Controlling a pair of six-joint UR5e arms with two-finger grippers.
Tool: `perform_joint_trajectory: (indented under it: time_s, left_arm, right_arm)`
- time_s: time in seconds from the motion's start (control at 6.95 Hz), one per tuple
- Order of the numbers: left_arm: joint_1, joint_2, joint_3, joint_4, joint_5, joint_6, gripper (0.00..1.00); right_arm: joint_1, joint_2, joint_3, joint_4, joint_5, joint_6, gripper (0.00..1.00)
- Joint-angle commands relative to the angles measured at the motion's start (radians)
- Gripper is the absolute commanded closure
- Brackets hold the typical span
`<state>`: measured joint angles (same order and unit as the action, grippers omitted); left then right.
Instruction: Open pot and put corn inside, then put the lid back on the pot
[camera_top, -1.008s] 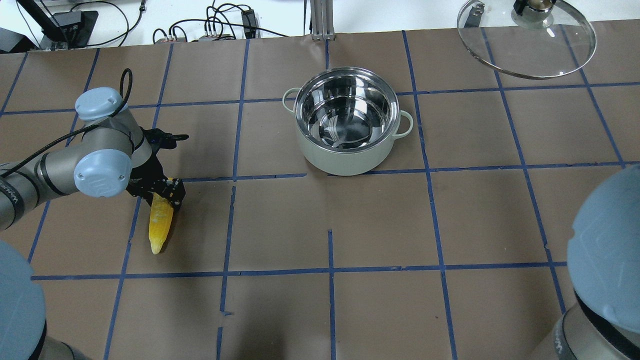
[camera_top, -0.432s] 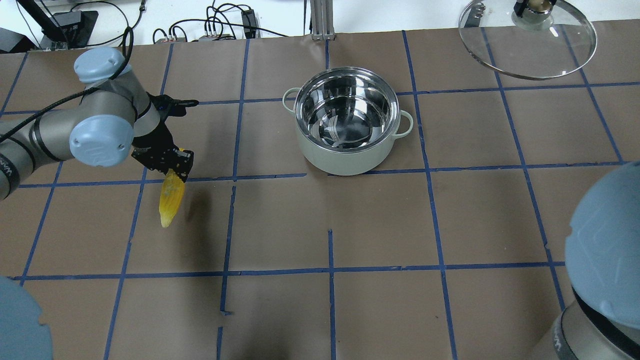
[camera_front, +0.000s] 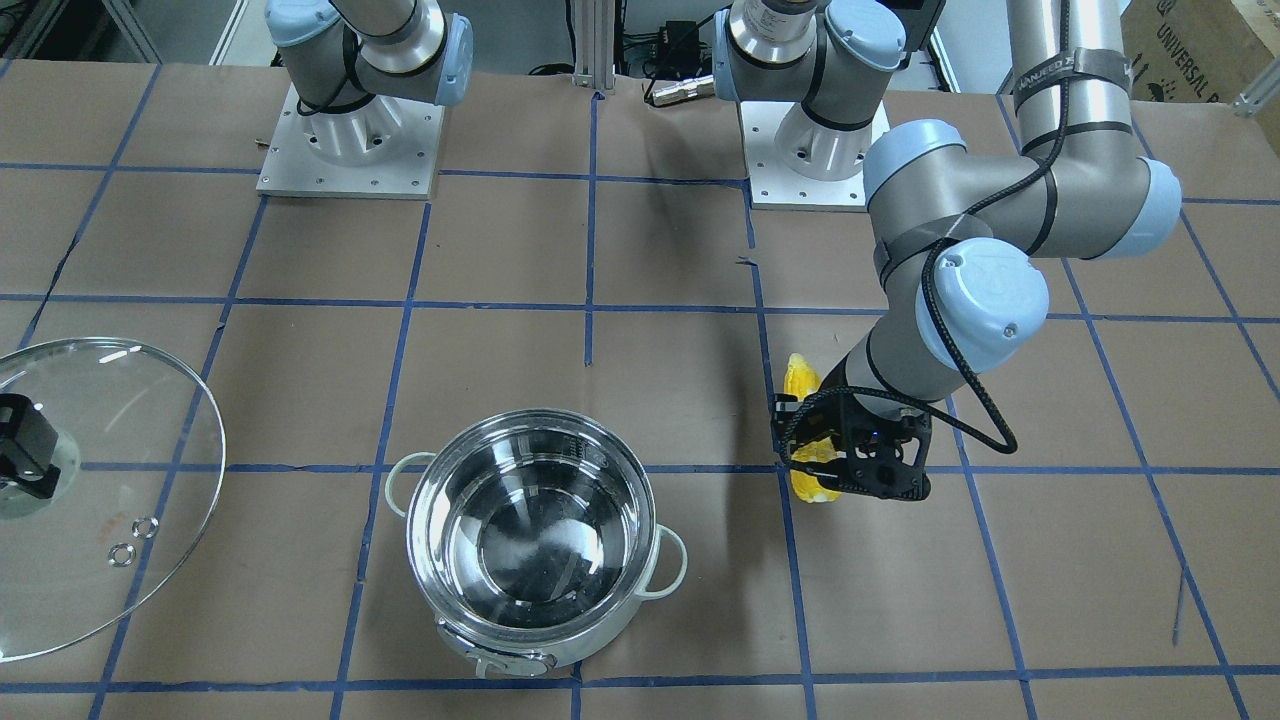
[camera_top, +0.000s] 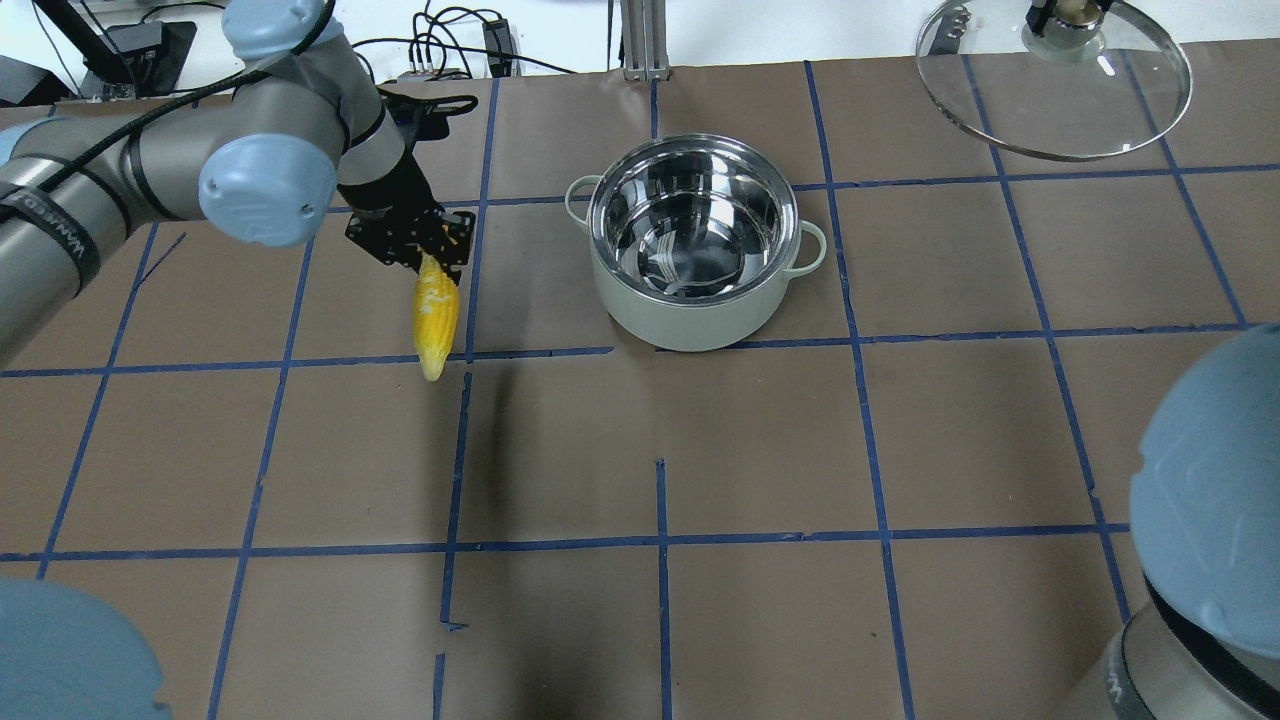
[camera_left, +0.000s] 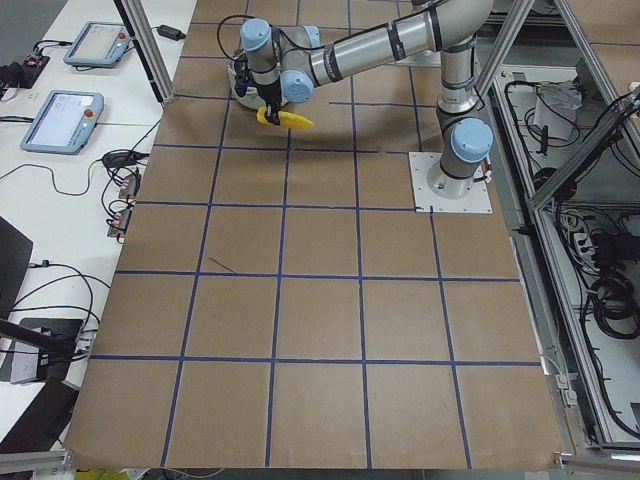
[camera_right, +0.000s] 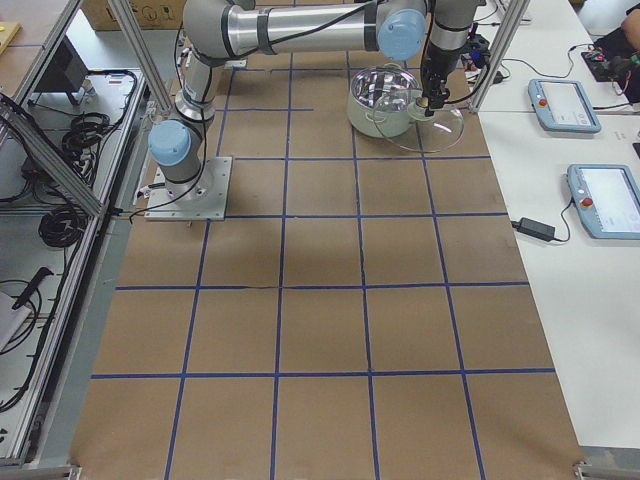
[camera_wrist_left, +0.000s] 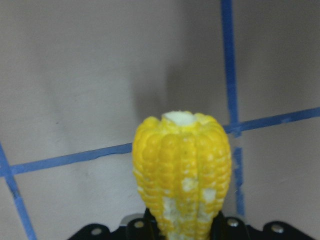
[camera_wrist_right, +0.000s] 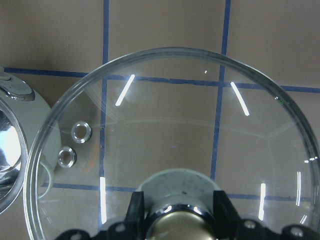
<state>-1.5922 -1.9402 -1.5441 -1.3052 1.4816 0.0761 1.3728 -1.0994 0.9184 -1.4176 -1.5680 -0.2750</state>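
Your left gripper (camera_top: 432, 262) clamps the thick end of the yellow, bumpy-kernelled, tapered corn cob (camera_top: 437, 315), held above the table (camera_top: 760, 450) left of the round, shiny stainless-steel pot (camera_top: 690, 305), which stands open. Farthest off, your right gripper (camera_wrist_right: 177, 207) grips the silver knob (camera_wrist_right: 170, 230) of the round clear glass lid (camera_top: 1060, 110).

The lid (camera_top: 1060, 110) is running off the overhead view's top edge; the right claw (camera_top: 1070, 12) is seemingly being cropped there too.

Pot (camera_top: 690, 322) on taped brown table (camera_top: 770, 440)
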Motion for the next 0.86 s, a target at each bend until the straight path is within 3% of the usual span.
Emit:
perform_joint_trajectory:
  time_s: [0.0,0.29,0.58,0.72]
  left_arm:
    - [-0.169,-0.131,0.285,-0.071,-0.027,-0.213,0.86]
    - [-0.276,-0.303,0.493,-0.072,-0.040,-0.384,0.85]
    - [-0.324,-0.362,0.553,-0.072,-0.032,-0.437,0.82]
    - [-0.324,-0.368,0.538,-0.071,-0.027,-0.437,0.01]
  right_arm:
    - [0.000,0.001,0.000,0.000,0.000,-0.001,0.89]
    - [0.002,0.000,0.001,0.000,0.000,0.000,0.89]
    - [0.003,0.001,0.001,0.000,0.002,0.002,0.89]
    - [0.005,0.003,0.001,0.000,0.003,0.003,0.89]
